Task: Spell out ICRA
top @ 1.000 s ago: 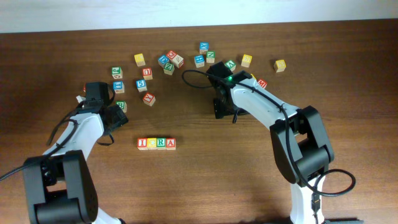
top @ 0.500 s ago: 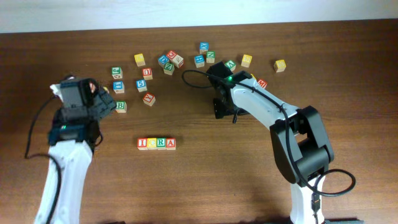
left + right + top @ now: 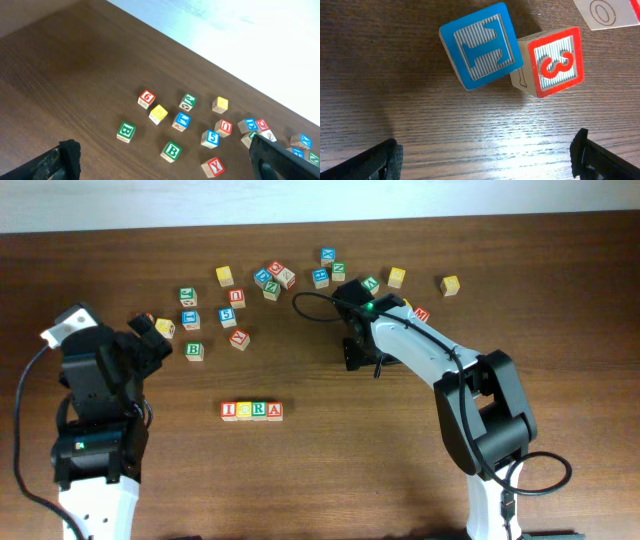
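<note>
Four blocks stand in a row [image 3: 251,411] at the table's middle front, reading I, C, R, A. My left gripper [image 3: 148,342] is open and empty, raised high over the table's left side. In the left wrist view its fingers [image 3: 162,157] frame loose blocks far below, among them a green B [image 3: 171,151]. My right gripper [image 3: 360,358] is open and empty, low over the table right of centre. In the right wrist view its fingers [image 3: 487,155] sit just short of a blue block [image 3: 481,46] and a red 3 block [image 3: 555,62].
Several loose letter and number blocks lie scattered along the back of the table, from a green one [image 3: 187,296] to a yellow one [image 3: 450,285]. A red Y block [image 3: 239,338] lies behind the row. The pale wall edge [image 3: 260,30] runs behind the table.
My left arm has lifted almost straight up. The right arm and the row of four blocks have not moved.
</note>
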You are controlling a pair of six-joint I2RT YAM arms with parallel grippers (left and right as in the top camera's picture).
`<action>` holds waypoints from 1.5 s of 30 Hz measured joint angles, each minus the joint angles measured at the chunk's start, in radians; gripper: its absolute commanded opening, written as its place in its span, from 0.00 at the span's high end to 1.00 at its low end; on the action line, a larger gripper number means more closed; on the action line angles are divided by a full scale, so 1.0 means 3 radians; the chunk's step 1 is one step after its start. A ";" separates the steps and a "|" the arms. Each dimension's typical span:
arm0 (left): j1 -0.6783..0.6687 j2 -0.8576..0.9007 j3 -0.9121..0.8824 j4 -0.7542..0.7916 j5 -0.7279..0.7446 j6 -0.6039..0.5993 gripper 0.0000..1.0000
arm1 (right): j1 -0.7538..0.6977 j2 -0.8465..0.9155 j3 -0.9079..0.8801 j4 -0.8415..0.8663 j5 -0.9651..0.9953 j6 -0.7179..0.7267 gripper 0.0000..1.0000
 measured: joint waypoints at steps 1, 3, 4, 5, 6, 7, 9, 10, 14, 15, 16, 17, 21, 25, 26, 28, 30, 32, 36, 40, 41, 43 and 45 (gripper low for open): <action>0.0000 -0.0001 0.0000 -0.0032 0.0000 -0.0001 0.01 | 0.0000 0.0000 0.0000 0.0000 0.0000 0.0001 0.02; 0.0000 0.0000 -0.0004 -0.0130 0.0000 -0.0001 0.01 | 0.0000 0.0000 0.0000 0.0000 0.0000 0.0000 0.02; 0.0000 0.0001 -0.0009 -0.0109 0.0000 0.0000 0.01 | 0.0000 0.0000 0.0000 0.0000 0.0000 0.0000 0.02; 0.0000 -0.0003 -0.0038 0.0008 0.0000 -0.0001 0.01 | 0.0000 0.0000 0.0000 0.0000 0.0000 0.0001 0.02; 0.0000 -0.0010 -0.0071 0.0126 0.0000 -0.0001 0.01 | 0.0000 0.0000 0.0000 -0.0001 0.0000 0.0000 0.02; 0.0000 -0.0028 -0.0139 0.0355 0.0000 0.0001 0.01 | 0.0000 0.0000 0.0000 0.0000 0.0000 -0.0001 0.01; 0.0000 -0.0107 -0.0338 0.0880 0.0000 -0.0003 0.01 | 0.0000 0.0000 0.0000 0.0000 0.0001 0.0001 0.02; 0.0000 -0.0134 -0.0406 0.1038 0.0001 -0.0003 0.01 | 0.0000 0.0000 0.0000 0.0001 0.0003 0.0001 0.02; 0.0000 -0.0526 -0.1027 0.1761 0.0000 -0.0003 0.01 | 0.0000 0.0000 0.0000 0.0001 0.0011 0.0000 0.02; 0.0000 -0.0631 -0.1183 0.1759 0.0000 -0.0003 0.01 | 0.0000 0.0000 0.0000 -0.0003 0.0011 0.0001 0.02; 0.0000 -0.0725 -0.1335 0.1754 -0.0001 -0.0001 0.01 | 0.0000 0.0000 0.0000 0.0000 0.0011 0.0001 0.02; 0.0000 -0.0814 -0.1489 0.1790 0.0000 -0.0001 0.01 | 0.0000 0.0000 0.0000 -0.0001 0.0011 0.0000 0.02; 0.0000 -0.1245 -0.2041 0.2070 0.0000 -0.0001 0.01 | 0.0000 0.0000 0.0000 0.0003 0.0013 -0.0001 0.01; 0.0000 -0.1720 -0.2396 0.2207 -0.0001 -0.0001 0.01 | 0.0000 0.0000 0.0000 0.0000 0.0011 -0.0001 0.02; 0.0000 -0.1876 -0.2497 0.2235 0.0000 -0.0003 0.01 | 0.0000 0.0000 0.0000 0.0000 0.0013 -0.0001 0.01; 0.0000 -0.2045 -0.2602 0.2242 -0.0001 -0.0003 0.01 | 0.0000 0.0000 0.0000 0.0001 0.0013 0.0001 0.02; 0.0000 -0.2216 -0.2702 0.2246 0.0000 -0.0003 0.01 | 0.0000 0.0000 0.0000 0.0000 0.0013 0.0000 0.02; 0.0000 -0.2340 -0.2777 0.2247 0.0000 -0.0001 0.01 | 0.0000 0.0000 0.0000 0.0000 0.0013 0.0000 0.02; 0.0000 -0.2523 -0.2881 0.2248 -0.0001 -0.0003 0.01 | 0.0000 0.0000 0.0000 0.0000 0.0013 0.0000 0.02; 0.0000 -0.2651 -0.3016 0.2251 0.0000 -0.0001 0.01 | 0.0000 0.0000 0.0000 0.0000 0.0013 -0.0001 0.02; 0.0000 -0.2674 -0.3053 0.2249 -0.0001 -0.0003 0.01 | 0.0000 0.0000 0.0000 0.0000 0.0013 -0.0001 0.02; 0.0000 -0.2739 -0.3142 0.2249 0.0000 -0.0001 0.01 | 0.0000 0.0000 0.0000 0.0000 0.0011 0.0004 0.02; 0.0000 -0.2806 -0.3217 0.2248 -0.0001 -0.0003 0.01 | 0.0000 0.0000 0.0000 0.0000 0.0013 0.0000 0.02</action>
